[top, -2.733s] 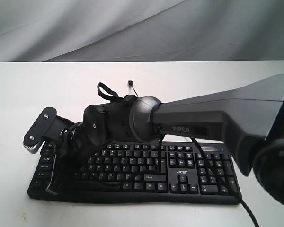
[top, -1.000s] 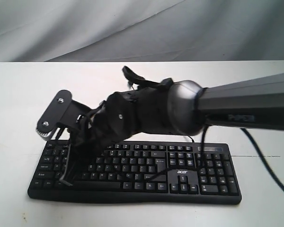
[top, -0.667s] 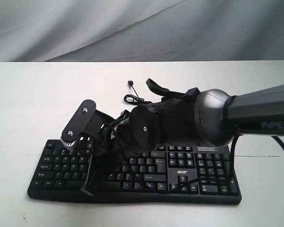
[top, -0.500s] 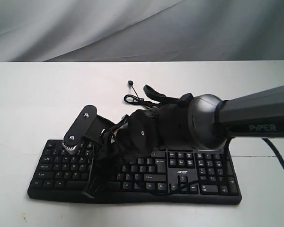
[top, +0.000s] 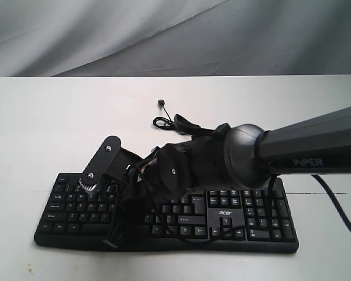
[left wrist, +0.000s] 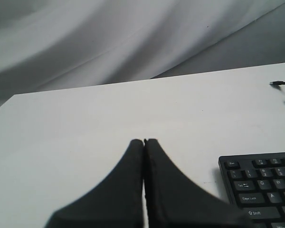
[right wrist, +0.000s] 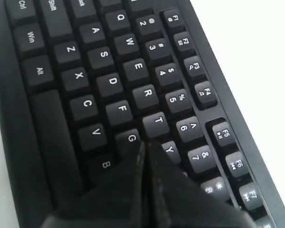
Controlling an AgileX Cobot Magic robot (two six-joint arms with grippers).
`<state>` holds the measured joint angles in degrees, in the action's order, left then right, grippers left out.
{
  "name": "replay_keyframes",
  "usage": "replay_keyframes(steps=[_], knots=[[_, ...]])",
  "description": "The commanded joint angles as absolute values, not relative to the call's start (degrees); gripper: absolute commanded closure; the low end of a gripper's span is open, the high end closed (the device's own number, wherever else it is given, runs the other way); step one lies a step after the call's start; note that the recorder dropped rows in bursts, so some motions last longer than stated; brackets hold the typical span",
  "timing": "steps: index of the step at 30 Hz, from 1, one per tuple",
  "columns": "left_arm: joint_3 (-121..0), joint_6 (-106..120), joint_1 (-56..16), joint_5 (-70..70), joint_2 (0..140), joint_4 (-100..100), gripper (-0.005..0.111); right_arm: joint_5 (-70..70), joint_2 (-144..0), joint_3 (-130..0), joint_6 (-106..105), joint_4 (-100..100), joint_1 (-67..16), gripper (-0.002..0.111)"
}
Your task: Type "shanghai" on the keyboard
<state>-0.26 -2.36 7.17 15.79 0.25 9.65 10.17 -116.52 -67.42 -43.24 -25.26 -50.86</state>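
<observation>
The white tabletop (top: 41,117) carries everything here. The wide black plastic keyboard (top: 245,213) with white key legends lies flat near its front edge, with the number pad toward the right of the exterior view. The dark grey right arm (top: 316,146) reaches across it, its wrist bent down over the letter block.

The right jaws are pressed tightly together and hold nothing, so their fingertips (right wrist: 135,159) make one blunt point. In the right wrist view that point sits among the G key (right wrist: 131,138), T and Y, covering the spot where H should be. Whether it touches a key or hangs just above cannot be told.

The left jaws are also closed and empty. Their fingertips (left wrist: 135,145) are held high, well off to the keyboard's left and outside the exterior view, taking no part. A thin black cable (top: 164,122) lies loose behind the keyboard.

The step in hand looks like an "h" stroke, though which of the word's two is not clear. Both are followed by "a". The next move therefore calls for lifting clear, travelling along the home row to the small A key (right wrist: 95,30), and coming down squarely without catching S or Caps Lock.
</observation>
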Motion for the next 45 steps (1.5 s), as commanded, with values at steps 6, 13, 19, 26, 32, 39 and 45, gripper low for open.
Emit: replay_keyframes(steps=[6, 13, 19, 26, 32, 39, 45], knots=[[0.0, -2.6, 6.7, 15.2, 0.0, 9.5, 0.107, 8.4, -118.4, -67.4, -43.0, -25.7, -50.7, 0.108], [0.0, -2.6, 6.7, 15.2, 0.0, 9.5, 0.107, 8.2, -117.4, -67.4, -43.0, -25.7, -50.7, 0.108], [0.0, -2.6, 6.7, 15.2, 0.0, 9.5, 0.107, 9.1, -114.3, -68.4, -43.0, -25.7, -50.7, 0.108], [0.0, -2.6, 6.7, 15.2, 0.0, 9.5, 0.107, 15.7, -119.7, -80.9, -42.4, -22.8, -52.0, 0.108], [0.0, -2.6, 6.7, 15.2, 0.0, 9.5, 0.107, 19.0, -126.8, -89.9, -42.4, -22.7, -54.8, 0.108], [0.0, -2.6, 6.7, 15.2, 0.0, 9.5, 0.107, 18.6, -128.4, -90.5, -42.3, -23.0, -55.4, 0.108], [0.0, -2.6, 6.7, 15.2, 0.0, 9.5, 0.107, 18.1, -128.4, -90.5, -42.3, -23.0, -55.4, 0.108]])
